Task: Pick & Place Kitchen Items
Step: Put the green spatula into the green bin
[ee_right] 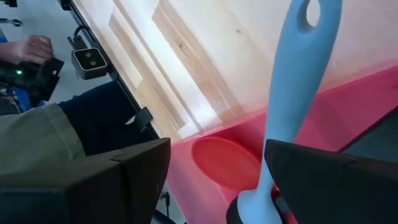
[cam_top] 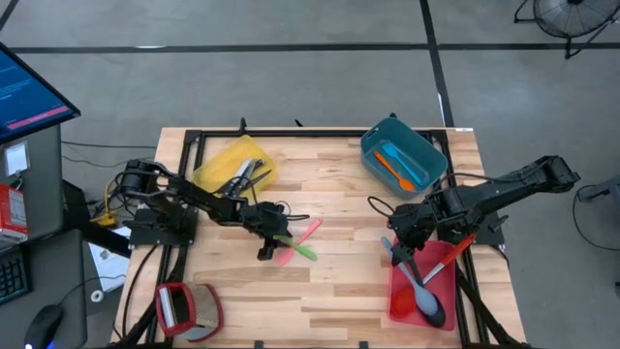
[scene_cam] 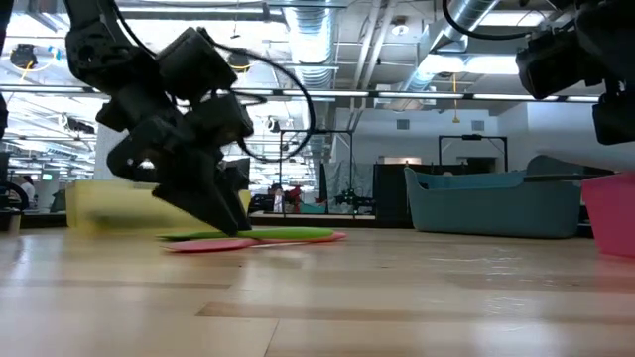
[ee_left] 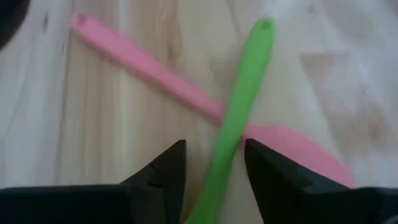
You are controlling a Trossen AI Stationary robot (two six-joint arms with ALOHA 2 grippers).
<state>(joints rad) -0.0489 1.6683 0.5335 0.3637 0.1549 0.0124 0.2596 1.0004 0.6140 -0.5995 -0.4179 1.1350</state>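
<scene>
Green spatula (ee_left: 235, 118) crossing pink spatula (ee_left: 174, 84) mid-frame (high view) — straddled by left gripper (ee_left: 214, 171), fingers spread; right gripper (ee_right: 214, 180) likewise parted over red bin (cam_top: 407, 291) — lower right

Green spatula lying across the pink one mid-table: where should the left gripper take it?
Grip the green silicone spatula on its slim handle, on the gripper's side of where it crosses the flat pink spatula. Come straight down: it lies flat, and the left gripper's open fingers already straddle it there.
</scene>
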